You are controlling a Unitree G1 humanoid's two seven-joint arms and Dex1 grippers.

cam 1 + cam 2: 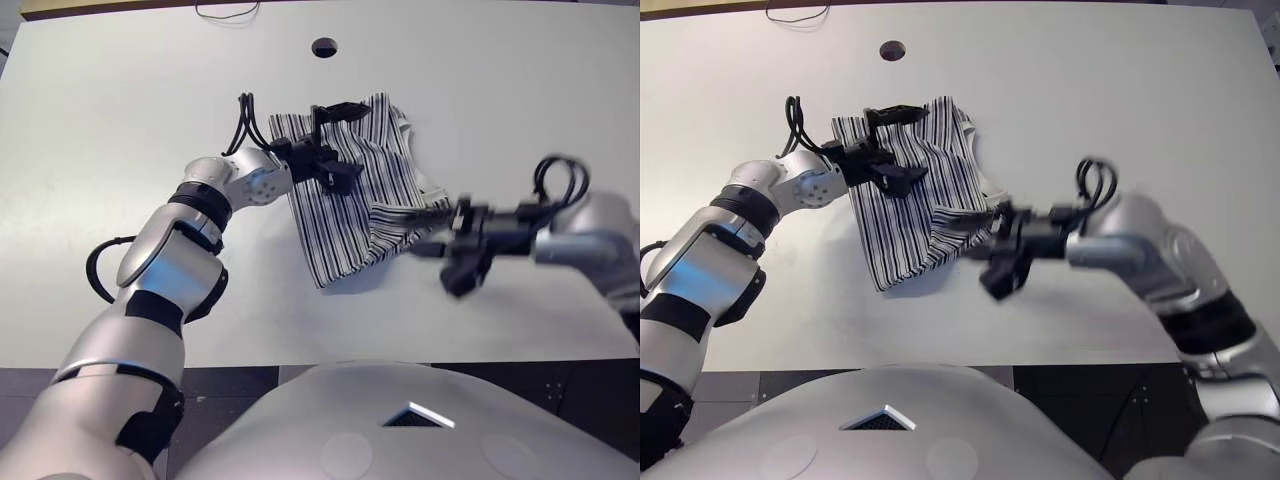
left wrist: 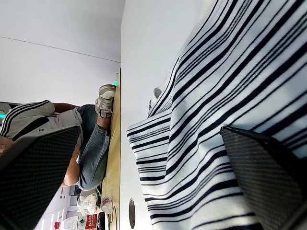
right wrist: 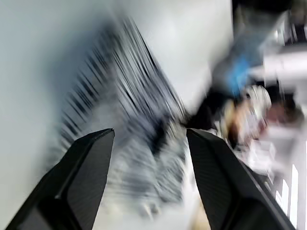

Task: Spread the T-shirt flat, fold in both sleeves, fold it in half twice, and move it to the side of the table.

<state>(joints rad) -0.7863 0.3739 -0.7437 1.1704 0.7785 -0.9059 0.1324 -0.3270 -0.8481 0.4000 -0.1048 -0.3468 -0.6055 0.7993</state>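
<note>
T-shirt (image 1: 330,230), striped and partly folded, at the middle of the worktop (image 1: 120,120). Left hand (image 1: 355,145) above its far left portion, fingers spread wide, nothing gripped. Right hand (image 1: 445,250) at the garment's right edge, fingers likewise apart, no cloth seen clamped between them.

Seen from the head through both eyes, forward and down over the arms, sharing the table (image 1: 120,120) and T-shirt (image 1: 340,220) from slightly offset angles. From the left wrist, very near, past the left gripper (image 2: 149,128), low along the cloth toward the room beyond; from the right wrist, near, past the right gripper (image 3: 149,130), onto the same shirt.
</note>
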